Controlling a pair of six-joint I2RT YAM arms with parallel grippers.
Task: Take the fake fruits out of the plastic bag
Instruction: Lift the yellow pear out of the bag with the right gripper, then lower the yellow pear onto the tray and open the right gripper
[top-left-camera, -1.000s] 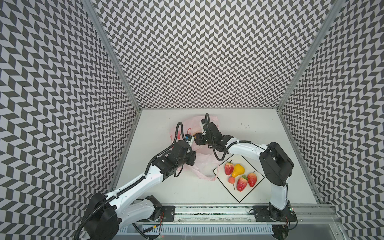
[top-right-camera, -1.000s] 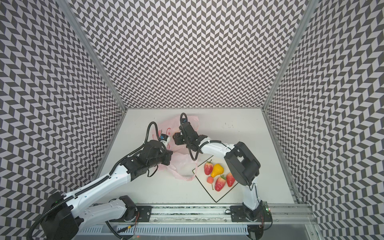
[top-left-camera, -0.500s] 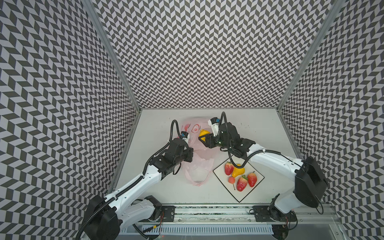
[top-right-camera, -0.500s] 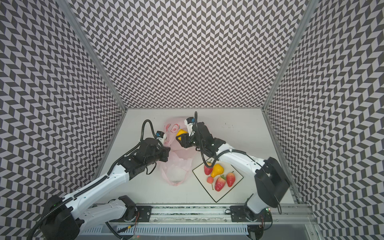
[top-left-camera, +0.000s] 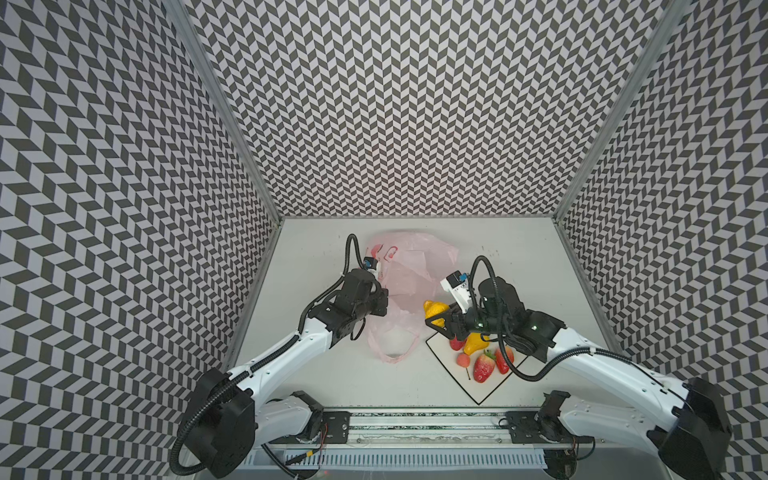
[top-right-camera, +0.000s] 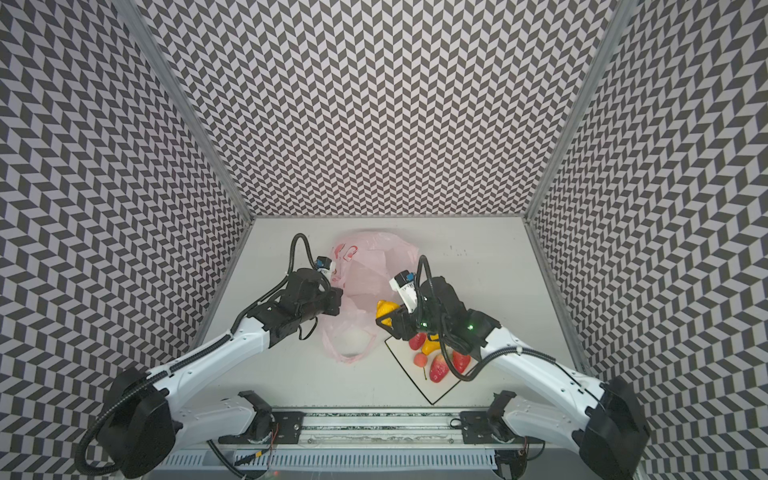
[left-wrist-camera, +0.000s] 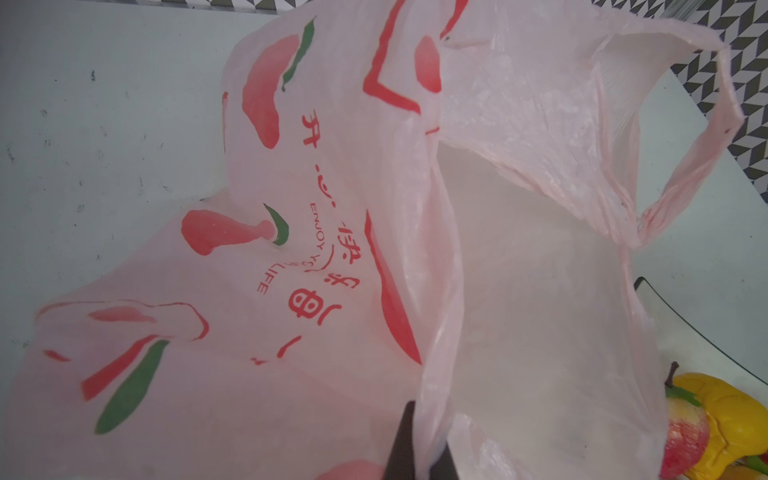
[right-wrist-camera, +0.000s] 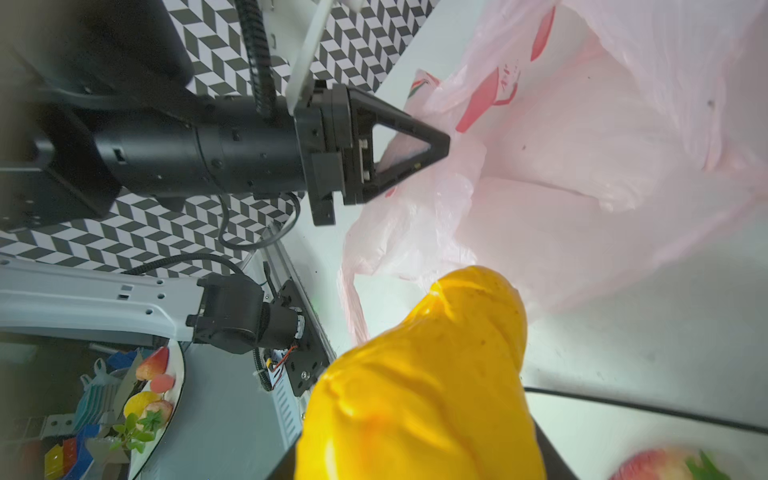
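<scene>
My left claw (right-wrist-camera: 441, 146) is pinched closed on the rim of the thin pale-pink plastic bag (top-left-camera: 409, 266). My right claw (top-left-camera: 436, 323) grips a glossy yellow toy fruit (top-left-camera: 434, 309) just outside the bag. The other toy fruits (top-left-camera: 484, 368) lie below that claw on the white black-edged board (top-left-camera: 478, 392).

Pale-pink plastic bag (top-left-camera: 409, 274) pinched at its rim, one yellow fruit (top-left-camera: 434, 309) gripped beside it, five fruits on the board (top-left-camera: 478, 392).

The bag is thin, crinkled and translucent, printed with red and green marks. It lies at the far middle of the table (top-left-camera: 316, 374). The left gripper (right-wrist-camera: 442, 145) is clamped on a fold of its rim, so that side stands raised and the mouth gapes. A loop handle (top-left-camera: 392, 353) droops toward the near edge. The glossy yellow fruit sits between the fingers of the right gripper (top-left-camera: 435, 316), off the table, just beside the bag and near the board. On the board, close together, lie three red fruits, a second yellow fruit (top-left-camera: 473, 344) and a small stemmed cherry (top-left-camera: 462, 360).
</scene>
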